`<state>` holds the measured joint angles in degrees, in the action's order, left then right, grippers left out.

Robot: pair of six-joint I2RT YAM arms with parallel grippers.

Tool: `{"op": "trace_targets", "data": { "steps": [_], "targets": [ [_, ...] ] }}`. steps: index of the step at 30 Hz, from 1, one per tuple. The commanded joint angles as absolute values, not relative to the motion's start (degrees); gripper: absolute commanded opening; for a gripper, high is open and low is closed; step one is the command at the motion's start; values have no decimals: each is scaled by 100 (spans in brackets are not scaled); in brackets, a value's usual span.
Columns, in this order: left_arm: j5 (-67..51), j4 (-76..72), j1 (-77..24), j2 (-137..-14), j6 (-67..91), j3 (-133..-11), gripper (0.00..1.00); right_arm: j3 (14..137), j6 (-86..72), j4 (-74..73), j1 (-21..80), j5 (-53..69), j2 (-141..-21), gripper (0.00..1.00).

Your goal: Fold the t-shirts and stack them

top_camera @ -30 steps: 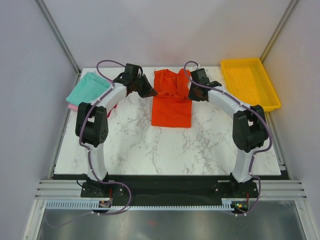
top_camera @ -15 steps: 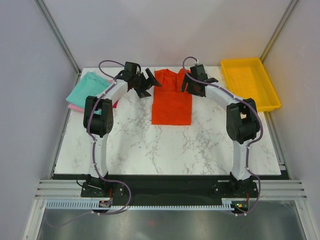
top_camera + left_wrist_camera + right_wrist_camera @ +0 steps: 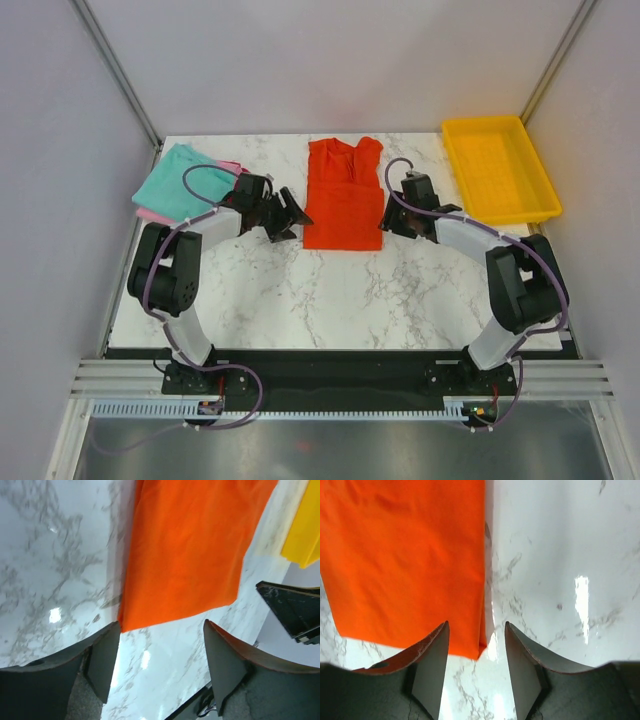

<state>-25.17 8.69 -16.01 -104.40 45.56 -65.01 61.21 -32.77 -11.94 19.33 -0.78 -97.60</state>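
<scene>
Pulled back, left claw (image 3: 161, 625) and right claw (image 3: 476, 625) gape empty, flanking the orange-red t-shirt (image 3: 343, 205).

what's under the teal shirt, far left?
A pink shirt: only strips peek past the edges of the teal shirt. The rest is covered, so its fold cannot be judged.

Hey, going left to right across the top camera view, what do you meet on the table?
teal t-shirt → left gripper → orange-red t-shirt → right gripper → yellow tray
</scene>
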Motion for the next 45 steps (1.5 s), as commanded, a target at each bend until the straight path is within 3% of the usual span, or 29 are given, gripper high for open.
{"op": "trace_targets", "data": {
  "steps": [1, 9, 33, 40, 45],
  "targets": [
    [-2513, 106, -1661, -10117, 4430, -5785, 73, 5426, -3428, -642, 1925, 386, -9344, 55],
    [-2646, -281, -1679, -9949, 4237, -5221, 64, 4614, -3840, 483, 1934, 1361, -9290, 54],
    [-2690, -229, -1687, -10327, 4421, -5273, 56, 4588, -4017, 606, 1925, 738, -9826, 36],
    [-2663, -229, -1758, -10503, 4465, -5352, 41, 4623, -4008, 606, 1916, 756, -9853, 27],
    [-2470, -255, -1872, -10599, 4500, -5379, 42, 4641, -3990, 615, 1916, 773, -9861, 26]
  ]
}}
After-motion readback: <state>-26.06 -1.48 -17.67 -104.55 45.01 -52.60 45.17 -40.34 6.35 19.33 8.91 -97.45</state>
